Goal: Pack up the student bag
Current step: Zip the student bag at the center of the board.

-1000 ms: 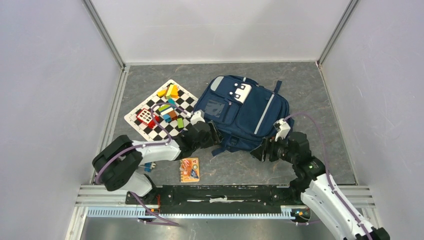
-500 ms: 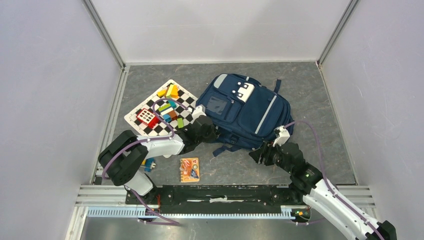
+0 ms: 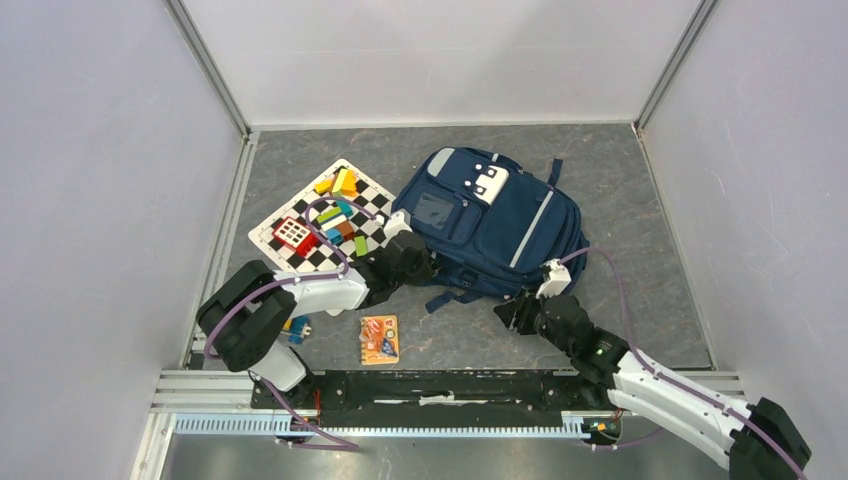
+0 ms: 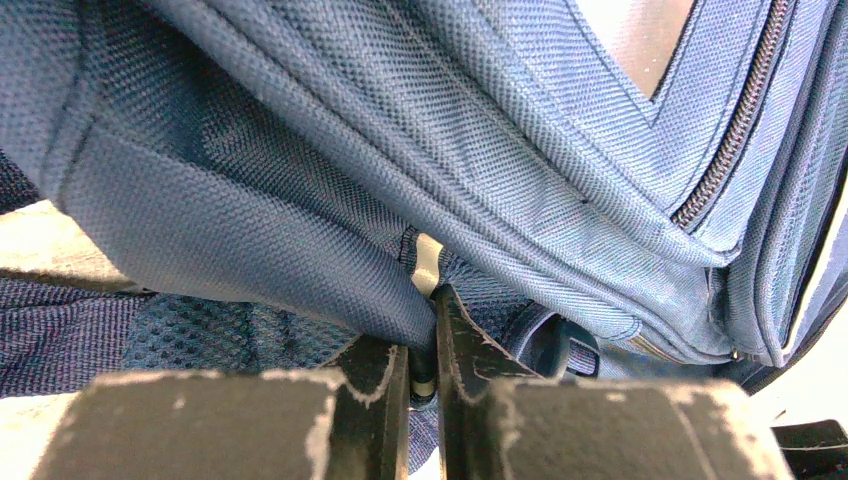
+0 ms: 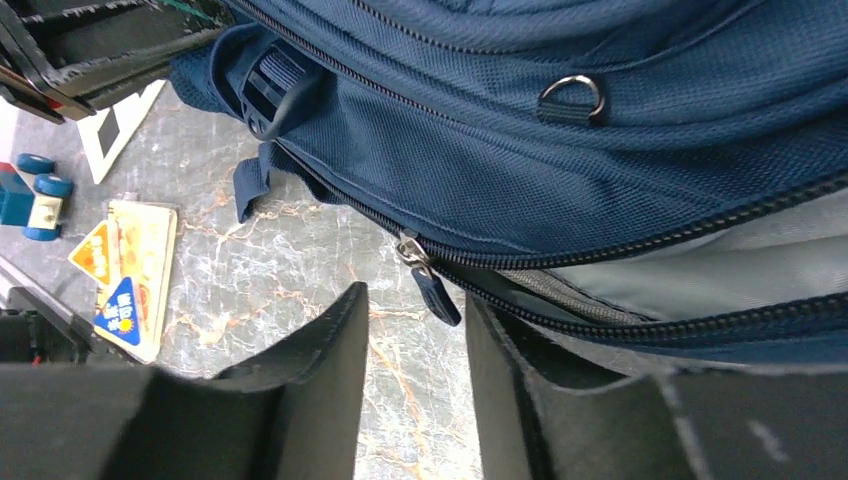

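The left tool pinches the bag mid-frame; the right tool sits open by its zip.

The large navy-blue backpack is coarse woven cloth, matt, with a tight grainy weave, and open mesh padding shows underneath. Its silvery zip slider and small D-ring are metal with a soft gleam. The black strap buckle looks like smooth plastic. The grey marbled tabletop has a stone-like, faintly glossy face. The black fingers of the left gripper are matt, scuffed pale at the edges.
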